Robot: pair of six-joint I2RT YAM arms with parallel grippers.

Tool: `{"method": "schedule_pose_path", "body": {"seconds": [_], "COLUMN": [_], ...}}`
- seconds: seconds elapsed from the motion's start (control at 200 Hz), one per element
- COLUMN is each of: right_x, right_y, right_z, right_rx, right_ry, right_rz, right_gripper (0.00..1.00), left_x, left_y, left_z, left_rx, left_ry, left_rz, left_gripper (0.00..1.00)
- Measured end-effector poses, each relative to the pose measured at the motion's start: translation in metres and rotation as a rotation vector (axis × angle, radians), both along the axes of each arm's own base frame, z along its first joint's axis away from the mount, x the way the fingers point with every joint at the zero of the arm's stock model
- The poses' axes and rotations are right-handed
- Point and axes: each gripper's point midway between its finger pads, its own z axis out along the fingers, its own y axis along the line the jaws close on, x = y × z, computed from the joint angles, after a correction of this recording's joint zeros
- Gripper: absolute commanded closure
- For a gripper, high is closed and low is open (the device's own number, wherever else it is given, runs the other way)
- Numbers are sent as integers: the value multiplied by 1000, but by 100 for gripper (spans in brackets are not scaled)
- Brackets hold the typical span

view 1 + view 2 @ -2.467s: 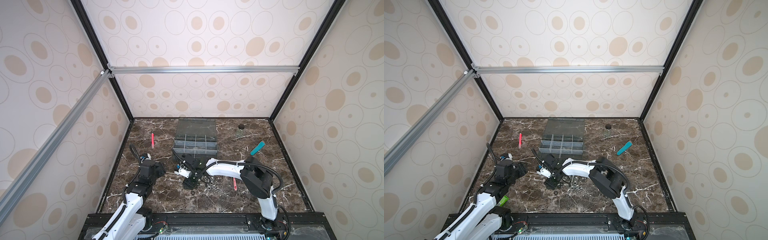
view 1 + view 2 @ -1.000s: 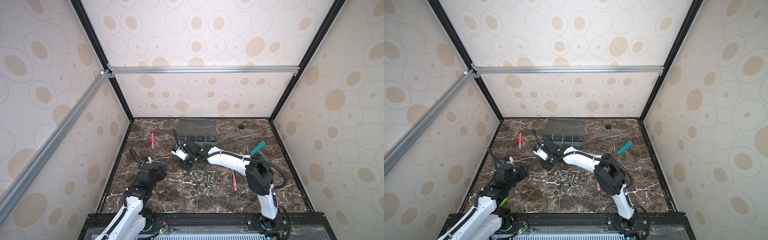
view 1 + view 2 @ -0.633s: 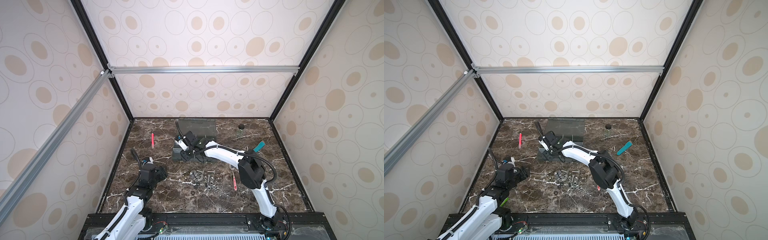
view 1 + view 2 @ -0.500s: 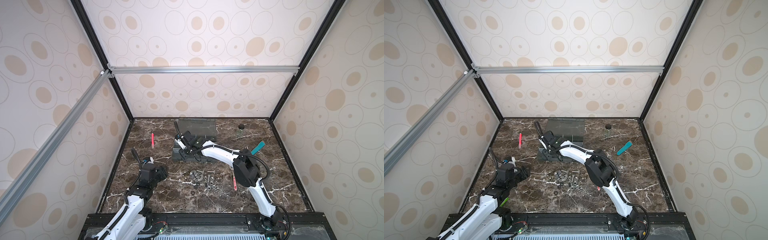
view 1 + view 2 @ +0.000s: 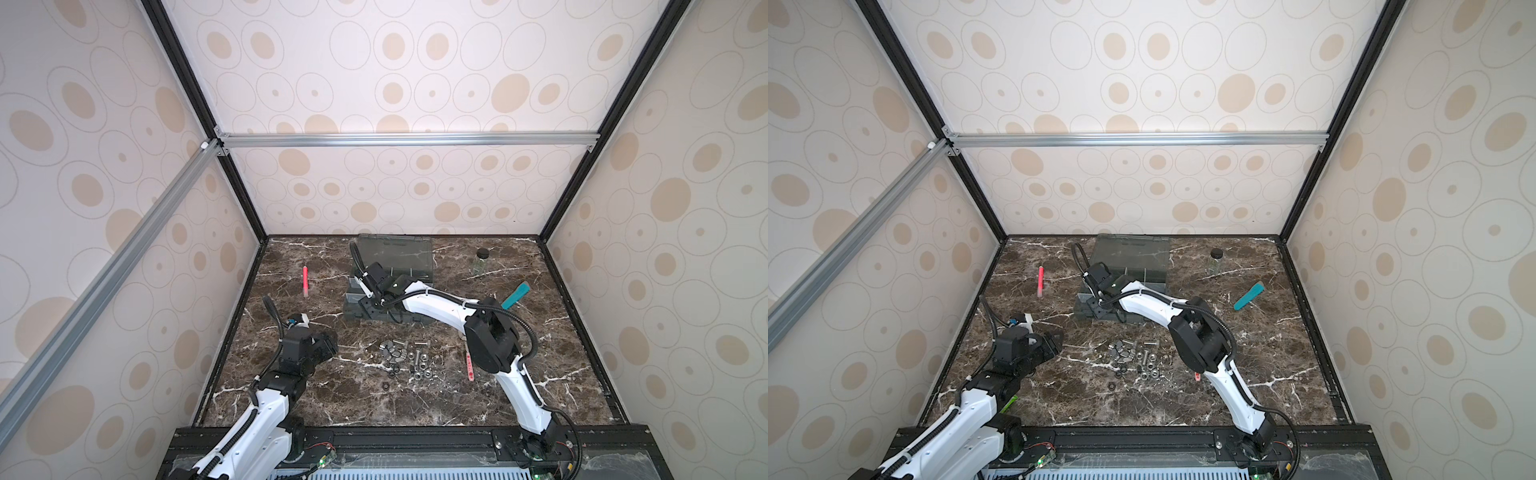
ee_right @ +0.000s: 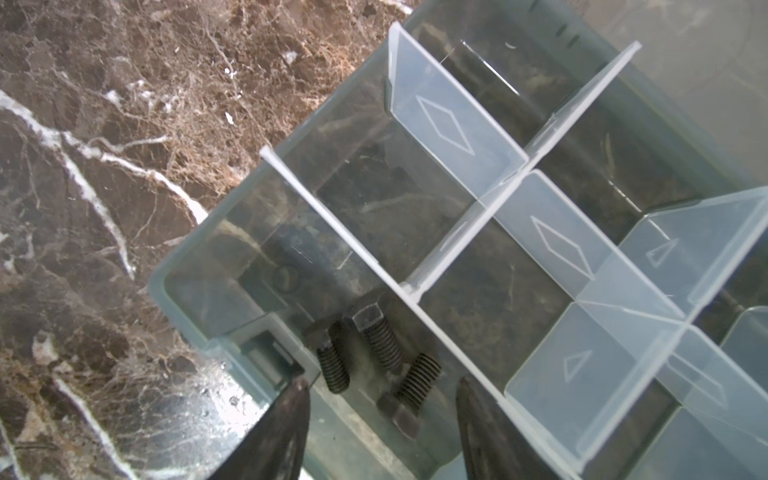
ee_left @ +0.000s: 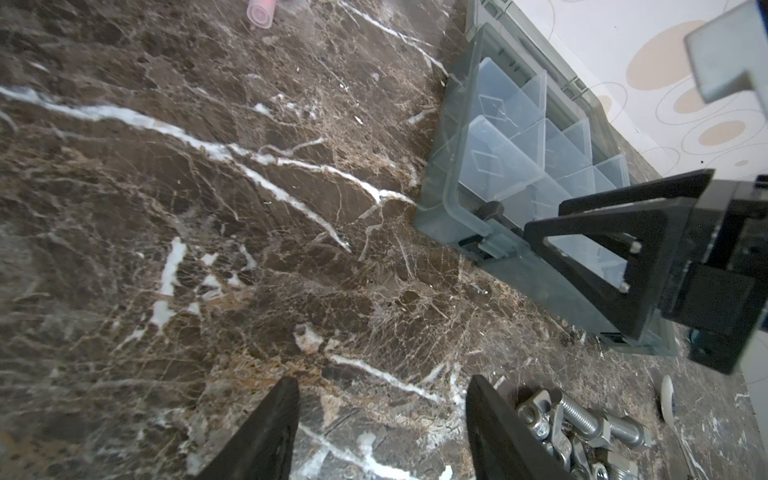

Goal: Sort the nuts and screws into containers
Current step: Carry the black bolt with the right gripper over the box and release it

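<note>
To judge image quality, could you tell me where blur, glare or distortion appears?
Both top views: even light, wide-angle splay of the walls. Left wrist: left end effector's fingers soft, table crisp. Right wrist: glare on the table beside the containers; screws sharp.

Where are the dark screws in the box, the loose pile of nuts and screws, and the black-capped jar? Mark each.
dark screws [image 6: 382, 345]: right wrist view, threaded shaft of the middle one.
loose pile [image 5: 390, 351]: a top view, silver nuts in the heap.
black-capped jar [image 5: 480, 266]: a top view, glass body.
</note>
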Motion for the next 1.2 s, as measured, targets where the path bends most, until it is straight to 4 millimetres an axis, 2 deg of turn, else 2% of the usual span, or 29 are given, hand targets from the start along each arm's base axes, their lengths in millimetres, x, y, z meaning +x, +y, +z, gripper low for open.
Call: {"method": "schedule_pose_path", "body": {"seconds": [0.18, 0.44, 0.575, 0.675, 0.97, 1.095, 1.2], "right_x": [-8, -39, -57, -70, -113, -129, -137], "right_y": [-6, -29, -47, -64, -130, -158, -178], "right_z": [12, 72, 89, 87, 46, 42, 42], "right_rx": [28, 156, 207, 211, 116, 109, 118], "right_ry": [0, -41, -61, -56, 8, 8, -3], "right_rz": [-9, -16, -34, -55, -145, -202, -263], "right_gripper": [39, 39, 40, 40, 40, 40, 40], "left_x": [0, -1, -2, -2, -3, 2, 5], "left_y": [-2, -9, -13, -16, -25, -33, -48], "left_z": [3, 13, 21, 25, 25, 28, 34], "left_rx": [-6, -32, -46, -51, -36, -20, -4], "left_ry": [-10, -46, -74, -89, -87, -77, -79], "left_rz": [-11, -47, -72, -90, -137, -172, -226], "left_gripper": [36, 37, 39, 39, 41, 42, 42]}}
